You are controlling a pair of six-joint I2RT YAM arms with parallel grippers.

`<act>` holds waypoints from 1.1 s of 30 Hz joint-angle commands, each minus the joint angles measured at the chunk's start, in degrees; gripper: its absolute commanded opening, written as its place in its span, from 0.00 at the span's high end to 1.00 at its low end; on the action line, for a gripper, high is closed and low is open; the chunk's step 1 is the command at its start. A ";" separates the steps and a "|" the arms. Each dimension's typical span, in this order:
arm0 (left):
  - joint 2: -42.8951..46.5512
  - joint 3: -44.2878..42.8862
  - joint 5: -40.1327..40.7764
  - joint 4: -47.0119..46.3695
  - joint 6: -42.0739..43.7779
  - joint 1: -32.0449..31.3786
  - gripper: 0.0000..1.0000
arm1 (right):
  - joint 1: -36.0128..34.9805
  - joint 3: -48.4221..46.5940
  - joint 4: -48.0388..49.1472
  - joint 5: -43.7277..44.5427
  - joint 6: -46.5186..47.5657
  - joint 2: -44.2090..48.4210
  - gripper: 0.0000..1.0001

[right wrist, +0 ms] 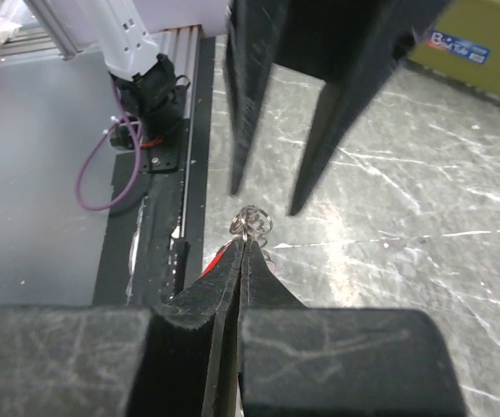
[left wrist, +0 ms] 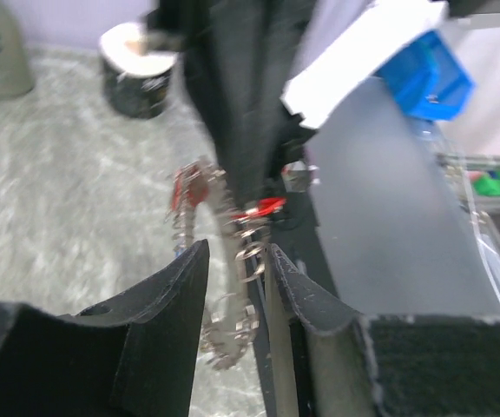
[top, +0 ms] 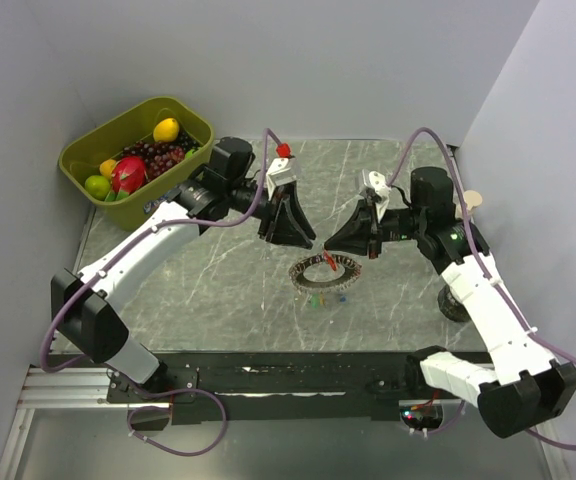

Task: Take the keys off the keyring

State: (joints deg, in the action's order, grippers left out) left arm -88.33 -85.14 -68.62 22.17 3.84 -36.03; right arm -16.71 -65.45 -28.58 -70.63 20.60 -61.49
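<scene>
Shows keys [top: 313, 299] hanging from the keyring above the worktop [top: 218, 290], just nearside of the right fingers [top: 343, 240]. Clamps those together on the red key [right wrist: 220, 254], anchoring it. Holds left fingers [left wrist: 176, 287] apart astride the keyring [left wrist: 230, 328] just beyond, seemingly lining up to pull chain from key.

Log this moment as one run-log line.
left gripper: open, straddling keyring | right gripper: shut on red key | green key, blue key: hanging from keyring
</scene>
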 commanded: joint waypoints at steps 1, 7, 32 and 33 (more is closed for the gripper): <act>0.01 -1.87 -9.16 -0.64 0.82 0.08 0.63 | 0.45 -4.60 -2.71 -3.55 3.21 -0.38 1.00; -0.43 -0.46 -8.38 -2.57 0.13 -0.18 0.64 | -0.60 -7.67 -8.24 -2.06 7.33 -0.99 1.00; -4.48 -4.15 -11.80 2.87 4.69 -2.73 0.73 | -3.51 -6.53 -7.37 1.20 7.00 0.94 1.00; -4.48 -4.24 -11.97 2.96 4.69 -2.82 0.76 | -3.59 -6.44 -7.20 1.89 6.91 1.02 1.00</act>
State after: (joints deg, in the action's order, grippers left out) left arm -92.75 -87.02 -76.93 24.84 6.63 -38.35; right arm -20.12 -71.26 -38.96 -69.06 28.21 -62.26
